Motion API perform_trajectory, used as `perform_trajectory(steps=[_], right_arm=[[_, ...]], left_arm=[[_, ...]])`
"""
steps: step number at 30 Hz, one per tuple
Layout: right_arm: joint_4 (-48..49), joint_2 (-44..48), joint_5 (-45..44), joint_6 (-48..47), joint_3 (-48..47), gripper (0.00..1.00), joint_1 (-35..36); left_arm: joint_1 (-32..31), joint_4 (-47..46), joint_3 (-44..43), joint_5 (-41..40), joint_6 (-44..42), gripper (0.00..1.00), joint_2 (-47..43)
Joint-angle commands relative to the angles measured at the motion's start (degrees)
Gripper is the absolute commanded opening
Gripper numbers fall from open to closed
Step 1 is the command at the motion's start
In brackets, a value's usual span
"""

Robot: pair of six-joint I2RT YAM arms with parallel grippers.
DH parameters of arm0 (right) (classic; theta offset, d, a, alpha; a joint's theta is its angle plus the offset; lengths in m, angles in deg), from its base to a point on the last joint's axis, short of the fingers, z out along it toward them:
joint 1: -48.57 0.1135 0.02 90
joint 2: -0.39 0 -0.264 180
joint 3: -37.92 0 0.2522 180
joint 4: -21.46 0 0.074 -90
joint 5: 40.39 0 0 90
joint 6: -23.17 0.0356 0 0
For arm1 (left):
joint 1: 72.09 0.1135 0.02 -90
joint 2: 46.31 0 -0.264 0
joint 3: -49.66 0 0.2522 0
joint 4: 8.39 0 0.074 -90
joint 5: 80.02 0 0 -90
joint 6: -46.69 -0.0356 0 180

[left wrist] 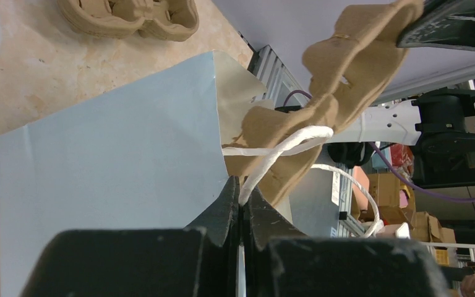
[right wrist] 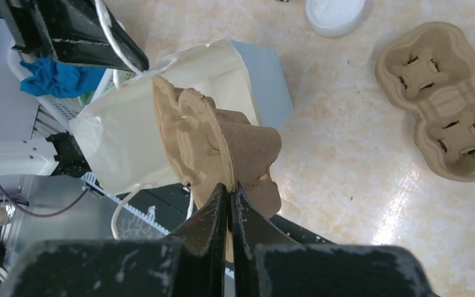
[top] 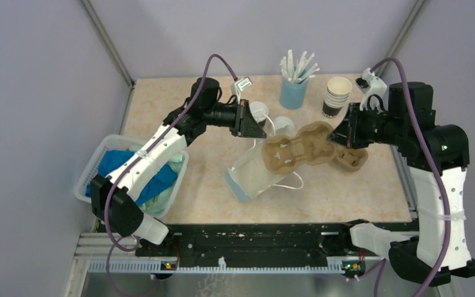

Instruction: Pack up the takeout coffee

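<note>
**A:** Where's the takeout coffee (top: 259,112)?

**B:** It's upright on the table (top: 346,192), partly hidden behind your left tool (left wrist: 241,189), past the bag (left wrist: 111,161). Your left arm is nearer.

**A:** And the tools?

**B:** Your left tool pinches the string handle (left wrist: 290,145). Your right tool (right wrist: 230,192) clamps the carrier (right wrist: 222,142), long axis aimed at the bag's mouth.

My left arm (top: 154,151) at eight o'clock and right arm (top: 448,204) at four wear white shells, black joints, purple cables.

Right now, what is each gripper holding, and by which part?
Left gripper pinches the paper bag by its string handle; right gripper pinches the cup carrier by its edge.
</note>
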Motion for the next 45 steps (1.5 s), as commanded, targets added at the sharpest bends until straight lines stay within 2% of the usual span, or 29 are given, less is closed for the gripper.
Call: perform_trajectory(steps=[1,7,12,19,38,45], right_arm=[[3.0,-0.5,0.7,-0.4,1.5,0.0,0.8],[4.7,-1.3,-0.9,0.8,4.0,0.0,4.0],[7.7,-3.3,-5.3,4.1,4.8,0.0,11.6],[14.9,-3.9,-5.0,7.9,10.1,0.0,15.4],[22.8,-7.5,0.2,7.9,15.8,0.0,16.4],[15.6,-10.7,-3.6,2.4,8.9,0.0,16.4]], left_arm=[[-0.7,-2.4,-2.1,0.3,-0.3,0.0,-0.8],[-1.0,-4.1,-1.7,-0.6,2.6,0.0,-0.2],[-1.2,-4.1,-1.0,-2.3,3.6,0.0,0.2],[-1.2,-4.4,-0.4,-3.4,3.7,0.0,0.6],[-1.0,-3.5,-2.6,-3.6,1.7,0.0,2.5],[-1.1,-8.4,-2.2,-2.9,3.0,0.0,1.0]])
